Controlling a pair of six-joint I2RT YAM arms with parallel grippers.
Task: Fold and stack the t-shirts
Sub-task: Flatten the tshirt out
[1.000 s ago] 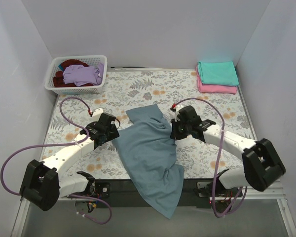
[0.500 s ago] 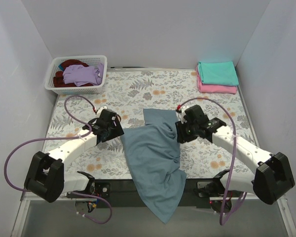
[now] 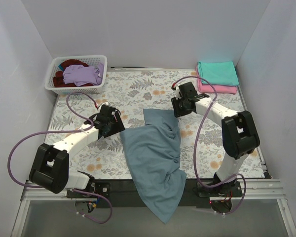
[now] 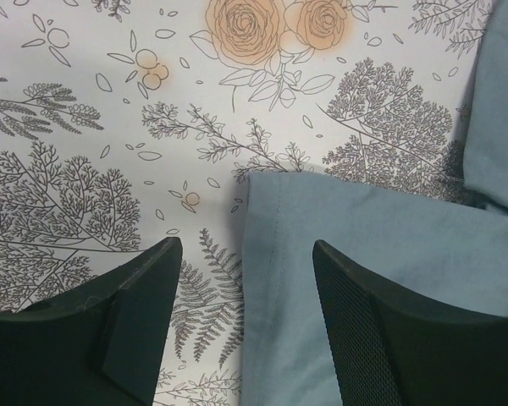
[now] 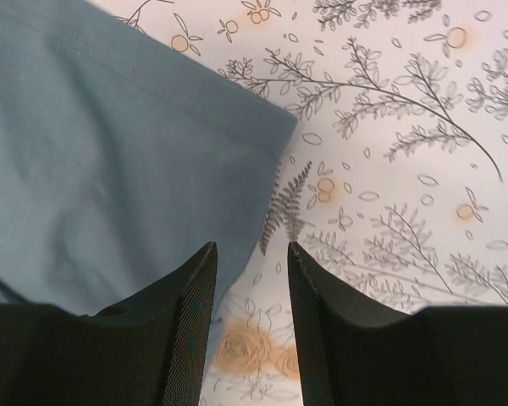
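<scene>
The large slate blue-grey t-shirt [image 3: 153, 153] lies crumpled on the middle of the table, and its lower end hangs over the near edge. My left gripper [image 3: 117, 127] is open at the shirt's left edge. In the left wrist view its fingers [image 4: 127, 304] straddle that hem [image 4: 262, 254] without pinching it. My right gripper [image 3: 179, 109] is open at the shirt's far right corner [image 5: 237, 127], with the shirt's right edge between its fingers [image 5: 190, 313]. A folded teal t-shirt [image 3: 217, 72] lies on a folded pink one [image 3: 216, 89] at the far right.
A white lattice basket [image 3: 78, 74] at the far left corner holds a lilac t-shirt [image 3: 83, 74] and a dark red one [image 3: 60, 78]. The floral tablecloth [image 3: 138, 91] covers the table. White walls close in three sides. Purple cables loop from both arms.
The right gripper has opened, let go of the blue-grey shirt and drawn back toward the far right. The shirt has shifted slightly right and is still crumpled. The left gripper has edged farther from me.
</scene>
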